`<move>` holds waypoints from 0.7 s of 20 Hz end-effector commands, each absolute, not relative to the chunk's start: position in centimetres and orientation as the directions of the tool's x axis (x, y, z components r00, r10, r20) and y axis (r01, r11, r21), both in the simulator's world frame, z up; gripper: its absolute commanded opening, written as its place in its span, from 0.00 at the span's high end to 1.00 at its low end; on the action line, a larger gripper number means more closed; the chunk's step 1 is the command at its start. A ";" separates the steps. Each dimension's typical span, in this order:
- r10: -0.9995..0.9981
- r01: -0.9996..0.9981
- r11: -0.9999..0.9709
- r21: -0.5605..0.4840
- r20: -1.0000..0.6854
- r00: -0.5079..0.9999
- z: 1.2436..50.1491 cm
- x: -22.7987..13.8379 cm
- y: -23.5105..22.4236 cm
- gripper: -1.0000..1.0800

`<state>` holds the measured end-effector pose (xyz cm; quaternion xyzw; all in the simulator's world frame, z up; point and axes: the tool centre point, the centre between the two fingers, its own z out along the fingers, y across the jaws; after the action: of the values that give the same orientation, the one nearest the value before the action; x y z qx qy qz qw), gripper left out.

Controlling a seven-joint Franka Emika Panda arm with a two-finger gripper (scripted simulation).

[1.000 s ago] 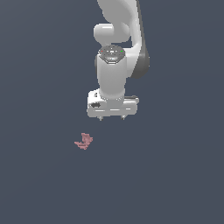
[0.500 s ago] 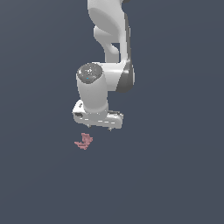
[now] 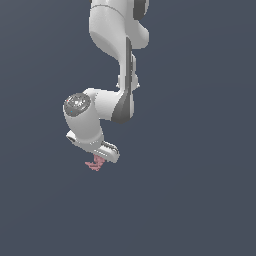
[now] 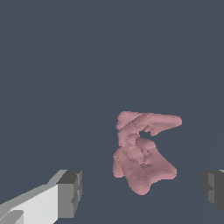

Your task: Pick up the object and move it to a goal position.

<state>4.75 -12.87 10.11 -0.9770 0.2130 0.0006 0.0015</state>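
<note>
Since a second ago the gripper (image 4: 142,190) has dropped toward the object (image 4: 142,153), fingers (image 4: 70,192) spread apart but still above it, so the final lowering, closing, lifting and carrying all remain.

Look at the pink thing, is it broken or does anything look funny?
Nothing stands out. The pink object is a lumpy piece with thin bits poking out, and that looks like its own shape, not damage. It lies on the plain dark floor below the open gripper's fingers, not yet touched.
</note>
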 end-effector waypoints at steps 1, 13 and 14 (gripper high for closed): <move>-0.450 -0.450 -0.893 -0.001 0.000 0.893 9.4 5.0 -13.9 0.04; -0.471 -0.471 -0.882 0.000 -0.001 0.882 7.6 5.0 -14.5 0.04; -0.471 -0.471 -0.882 0.000 -0.001 0.882 7.1 4.9 -14.5 0.04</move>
<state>5.00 -14.52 7.82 -0.9702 0.2424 -0.0003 0.0001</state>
